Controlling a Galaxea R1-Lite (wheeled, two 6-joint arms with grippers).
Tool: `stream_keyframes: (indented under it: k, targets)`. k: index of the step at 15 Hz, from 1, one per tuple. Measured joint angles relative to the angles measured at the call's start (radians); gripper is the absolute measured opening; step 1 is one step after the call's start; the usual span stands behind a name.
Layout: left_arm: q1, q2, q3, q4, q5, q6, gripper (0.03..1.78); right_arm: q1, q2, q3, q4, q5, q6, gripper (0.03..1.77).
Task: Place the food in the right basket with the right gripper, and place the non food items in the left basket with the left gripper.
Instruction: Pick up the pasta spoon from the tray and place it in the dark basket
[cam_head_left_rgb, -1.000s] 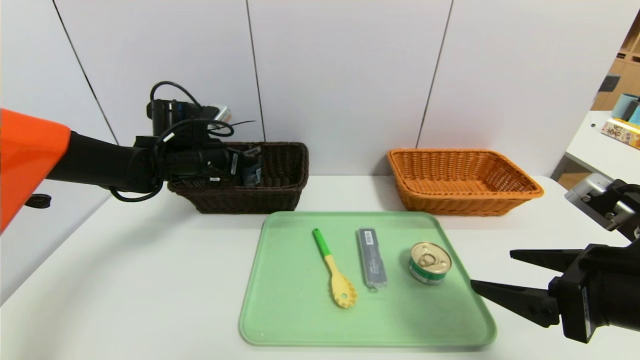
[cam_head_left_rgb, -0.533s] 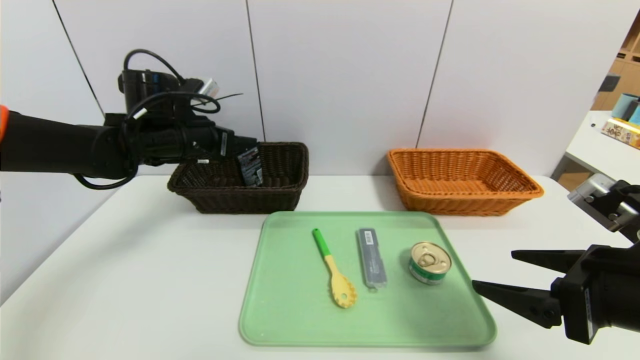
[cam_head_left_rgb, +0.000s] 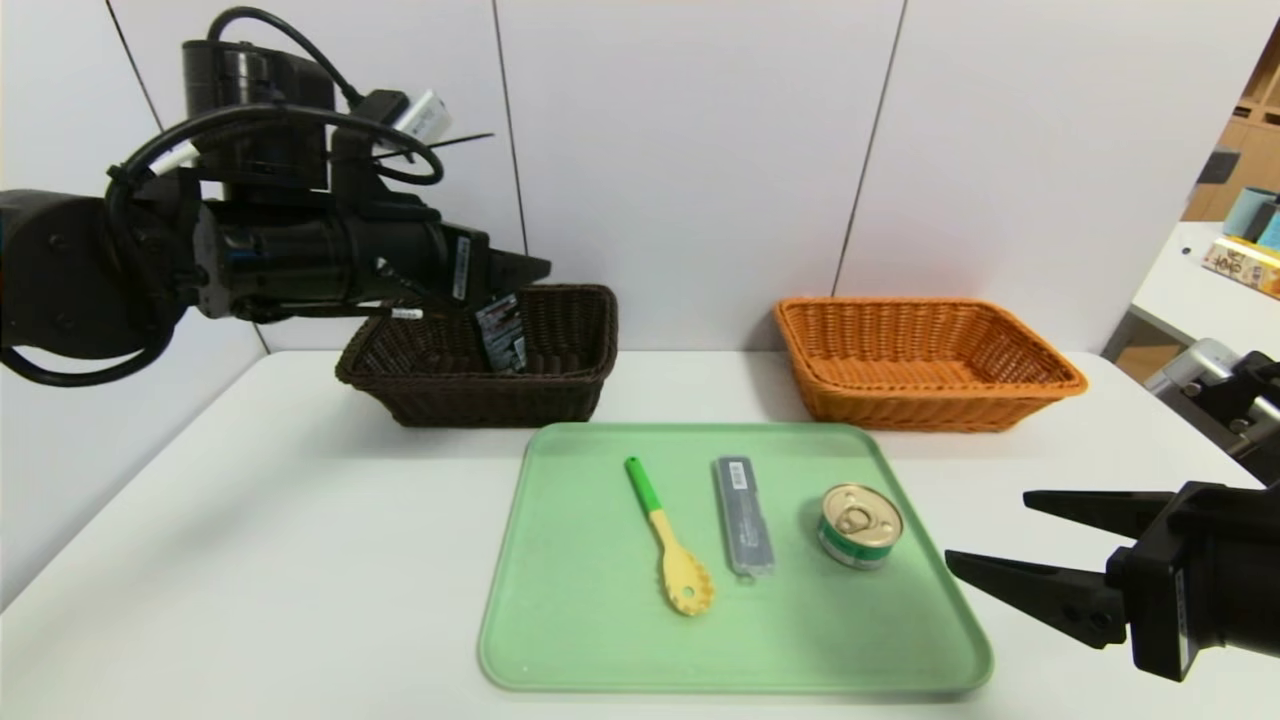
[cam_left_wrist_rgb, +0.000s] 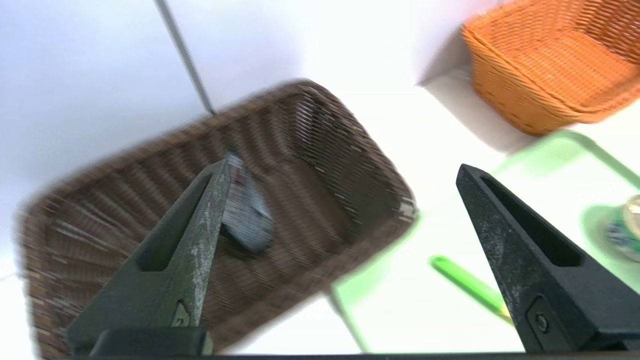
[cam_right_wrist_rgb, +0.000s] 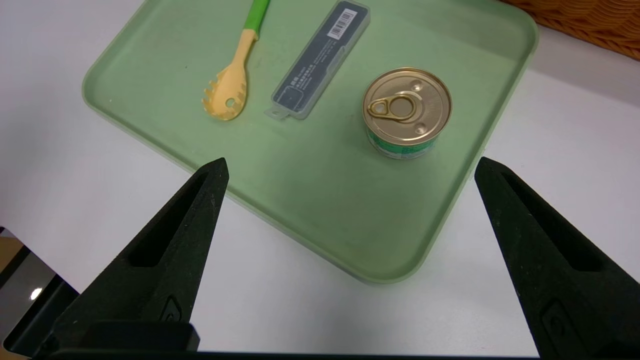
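Above dark basket: left pincer, open wide.

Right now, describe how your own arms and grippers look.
The left gripper and right gripper are black with long, tapering, slotted fingers. The left arm is black with rounded joints, looping black cables and small white labels; the right arm's black wrist carries silvery metal parts.

Slim case: white barcode label, small print illegible.

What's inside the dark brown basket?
The dark brown basket holds one dark package with printing, leaning up inside. The near wall and left arm hide part of the floor.
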Motion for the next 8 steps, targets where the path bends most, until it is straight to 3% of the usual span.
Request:
stream_keyframes:
  k: [3, 6, 8]
  targets:
    - [-0.173, -0.015, 0.065, 0.005, 0.218, -0.112, 1.64, -0.004, -0.001, 0.006, 0.000, -0.001, 0.000, 1.70]
    - [-0.306, -0.018, 0.101, 0.046, 0.368, -0.191, 1.66, -0.010, 0.001, 0.008, -0.001, 0.000, 0.001, 1.70]
    - [-0.347, -0.001, 0.101, 0.082, 0.441, -0.261, 1.67, -0.011, 0.002, 0.008, -0.005, 0.001, 0.000, 1.70]
